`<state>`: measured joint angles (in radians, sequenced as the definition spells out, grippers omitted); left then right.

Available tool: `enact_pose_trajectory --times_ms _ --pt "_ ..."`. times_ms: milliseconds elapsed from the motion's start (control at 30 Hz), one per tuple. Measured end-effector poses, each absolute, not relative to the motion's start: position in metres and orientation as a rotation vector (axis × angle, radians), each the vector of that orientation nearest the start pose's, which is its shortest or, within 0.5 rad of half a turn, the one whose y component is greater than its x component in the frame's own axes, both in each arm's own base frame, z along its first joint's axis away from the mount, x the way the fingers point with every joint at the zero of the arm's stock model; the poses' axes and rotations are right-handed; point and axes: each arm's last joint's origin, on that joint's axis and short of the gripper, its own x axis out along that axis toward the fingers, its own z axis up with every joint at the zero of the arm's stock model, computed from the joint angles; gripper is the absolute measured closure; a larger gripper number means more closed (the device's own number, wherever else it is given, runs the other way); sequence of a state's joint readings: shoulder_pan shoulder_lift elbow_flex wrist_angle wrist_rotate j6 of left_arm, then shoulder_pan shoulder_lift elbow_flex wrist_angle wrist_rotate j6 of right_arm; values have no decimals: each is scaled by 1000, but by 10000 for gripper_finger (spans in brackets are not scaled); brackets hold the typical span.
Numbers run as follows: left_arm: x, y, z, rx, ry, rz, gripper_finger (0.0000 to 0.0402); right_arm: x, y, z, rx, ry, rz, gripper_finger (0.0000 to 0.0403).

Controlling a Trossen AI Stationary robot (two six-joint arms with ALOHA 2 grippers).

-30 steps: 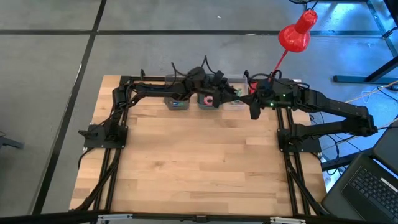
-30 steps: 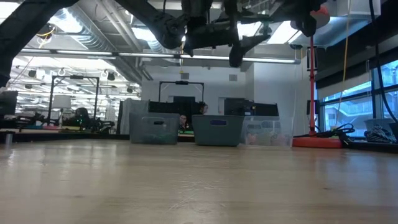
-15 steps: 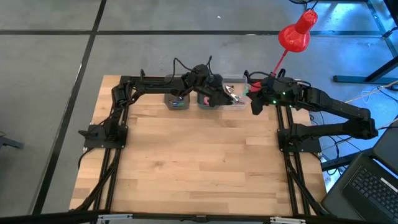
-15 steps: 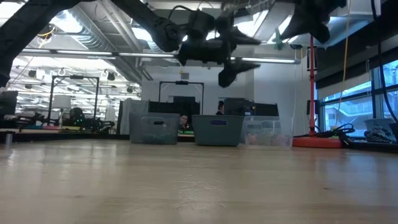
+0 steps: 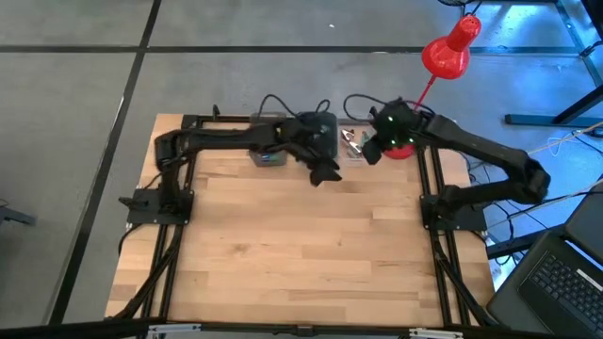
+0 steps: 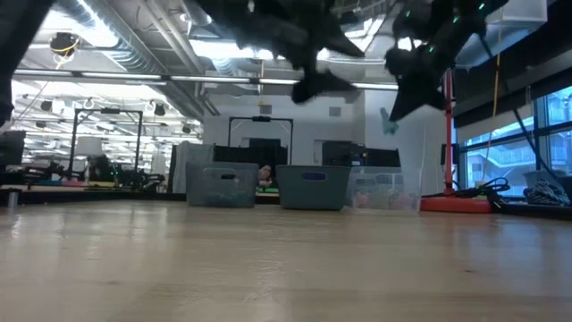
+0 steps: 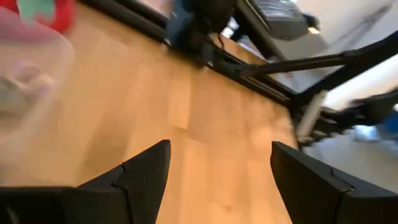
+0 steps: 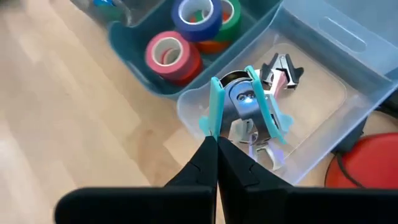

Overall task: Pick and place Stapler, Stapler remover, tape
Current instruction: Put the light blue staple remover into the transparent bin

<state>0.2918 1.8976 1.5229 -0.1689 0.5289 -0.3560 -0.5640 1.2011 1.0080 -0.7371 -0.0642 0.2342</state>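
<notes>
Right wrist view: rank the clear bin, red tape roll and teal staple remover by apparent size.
1. clear bin
2. teal staple remover, though it is lifted nearer the camera, so its rank is unsure
3. red tape roll

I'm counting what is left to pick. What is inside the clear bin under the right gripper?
The clear bin holds staple removers: one black and pink, others metallic lower down. The right gripper, shut on a teal staple remover, hangs above and covers the bin's middle, so no full count.
</notes>
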Motion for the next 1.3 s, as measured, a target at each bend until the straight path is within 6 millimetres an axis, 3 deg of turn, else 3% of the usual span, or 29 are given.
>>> enact_pose_trajectory --times_ms 200,300,500,667,900,1067,1300 --pt "375 86 331 -370 353 -6 139 200 -164 261 546 882 -554 403" --pt "343 82 347 -332 190 22 145 199 -180 248 577 899 -544 403" --pt "275 73 358 -294 -94 157 153 204 -208 226 571 980 -536 403" --pt "238 65 361 -273 -174 230 154 216 -238 221 534 1017 -555 403" --pt "217 60 367 -270 -182 230 154 228 -265 200 553 1179 -539 403" --pt "216 59 368 -336 -193 223 154 229 -267 182 567 1248 -516 403" --pt "216 59 368 -356 -194 221 154 230 -268 180 570 1249 -516 387"
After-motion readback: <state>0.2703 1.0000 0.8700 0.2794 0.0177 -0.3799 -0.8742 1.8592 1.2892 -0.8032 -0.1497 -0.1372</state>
